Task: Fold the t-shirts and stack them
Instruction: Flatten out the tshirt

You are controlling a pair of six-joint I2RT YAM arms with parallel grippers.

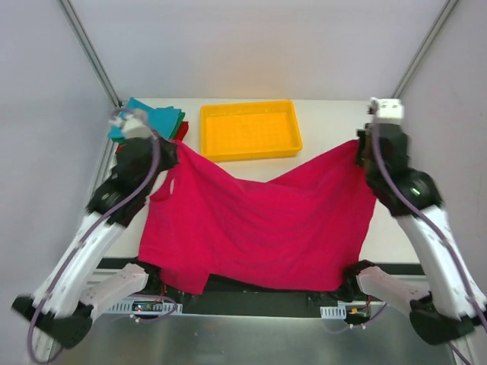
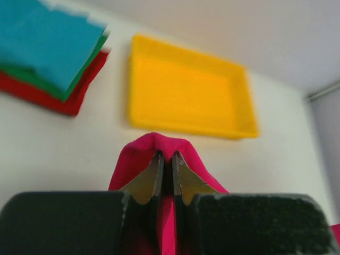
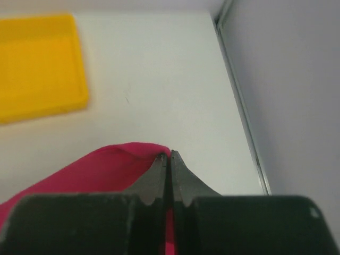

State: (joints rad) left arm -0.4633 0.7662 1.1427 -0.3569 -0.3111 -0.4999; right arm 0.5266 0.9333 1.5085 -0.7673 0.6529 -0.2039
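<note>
L hand (image 2: 166, 154) pinched shut on pink tee (image 1: 259, 228), far-L corner; folded stack (image 1: 156, 119) just behind. Tee stretched L–R btwn hands, sagging mid, body hanging toward near table (image 1: 335, 122) edge. R hand (image 3: 166, 155) clamped on far-R corner, level w/ L

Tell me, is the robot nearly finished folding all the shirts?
Not quite. Done: a pile of folded shirts, teal on top with green and red beneath, lies at the table's far left corner. In hand: the left gripper and right gripper each pinch the pink shirt, holding it spread out and unfolded between them. Left: fold the pink one and put it on the pile.
</note>
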